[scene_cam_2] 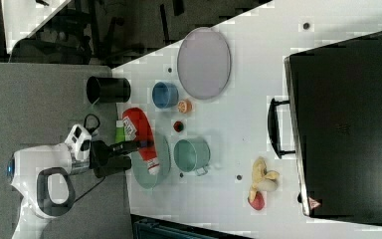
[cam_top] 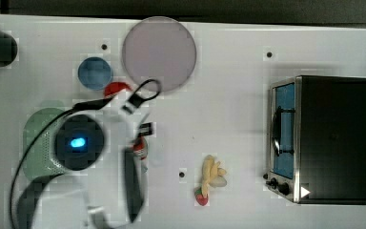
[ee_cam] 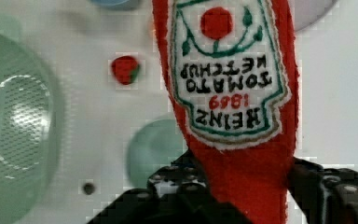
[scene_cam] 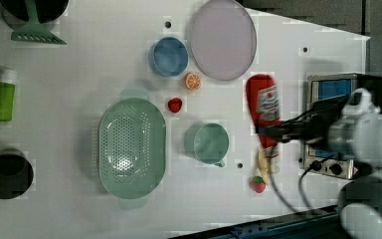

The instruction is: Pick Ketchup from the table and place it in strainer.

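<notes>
Ketchup (ee_cam: 242, 93) clamped in gripper (ee_cam: 242, 191), off table; strainer (scene_cam: 132, 147), mug (scene_cam: 211, 143), blue bowl (scene_cam: 169, 56) hold nothing.

We see the Ketchup (ee_cam: 233, 93), a red plush bottle with a white Heinz label, lifted off the bench and clamped near its narrow end. The strainer (scene_cam: 132, 148), a pale green oval basket with perforated bottom, sits empty.
</notes>
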### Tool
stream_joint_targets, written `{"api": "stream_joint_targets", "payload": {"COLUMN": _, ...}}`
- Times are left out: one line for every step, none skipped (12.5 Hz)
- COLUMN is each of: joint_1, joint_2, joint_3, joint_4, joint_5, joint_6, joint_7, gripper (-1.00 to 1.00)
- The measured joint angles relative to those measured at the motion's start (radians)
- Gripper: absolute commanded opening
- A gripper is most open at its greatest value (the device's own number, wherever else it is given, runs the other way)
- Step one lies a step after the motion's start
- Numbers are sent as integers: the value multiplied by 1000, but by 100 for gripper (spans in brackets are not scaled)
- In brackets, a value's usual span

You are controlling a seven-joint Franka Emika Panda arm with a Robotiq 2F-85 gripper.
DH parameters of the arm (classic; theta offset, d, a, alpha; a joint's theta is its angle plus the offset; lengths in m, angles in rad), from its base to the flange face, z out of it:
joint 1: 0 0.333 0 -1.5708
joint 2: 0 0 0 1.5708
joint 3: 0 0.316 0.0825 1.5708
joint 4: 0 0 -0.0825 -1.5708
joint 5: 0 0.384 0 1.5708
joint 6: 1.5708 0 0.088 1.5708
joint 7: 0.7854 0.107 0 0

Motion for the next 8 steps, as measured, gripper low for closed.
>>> {"api": "stream_joint_targets", "payload": {"joint_1": 6, "joint_2": 14, "joint_3": 44, "joint_4": -2, "joint_5": 0, "joint_6": 6, "joint_7": 63, "gripper": 9}}
{"api": "stream_joint_targets", "payload": {"joint_1": 14, "joint_2": 26, "joint_3": 87, "joint_4": -6, "joint_5": 1, "joint_6": 21, "joint_7": 121, "gripper": 9}}
{"api": "stream_joint_targets", "payload": {"joint_1": 28, "joint_2": 41, "joint_3": 123, "joint_4": -8, "joint_5": 2, "joint_6": 42, "joint_7": 178, "gripper": 9}}
{"api": "stream_joint_targets", "payload": {"joint_1": 34, "joint_2": 59, "joint_3": 168, "joint_4": -10, "joint_5": 2, "joint_6": 86, "joint_7": 232, "gripper": 9}}
{"api": "stream_joint_targets", "payload": {"joint_1": 38, "joint_2": 87, "joint_3": 216, "joint_4": -4, "joint_5": 3, "joint_6": 121, "joint_7": 286, "gripper": 9}}
{"api": "stream_joint_targets", "payload": {"joint_1": 45, "joint_2": 123, "joint_3": 257, "joint_4": 4, "joint_5": 3, "joint_6": 163, "joint_7": 335, "gripper": 9}}
{"api": "stream_joint_targets", "payload": {"joint_1": 54, "joint_2": 155, "joint_3": 287, "joint_4": 4, "joint_5": 5, "joint_6": 220, "joint_7": 384, "gripper": 9}}
{"api": "stream_joint_targets", "payload": {"joint_1": 60, "joint_2": 188, "joint_3": 313, "joint_4": 2, "joint_5": 8, "joint_6": 266, "joint_7": 431, "gripper": 9}}
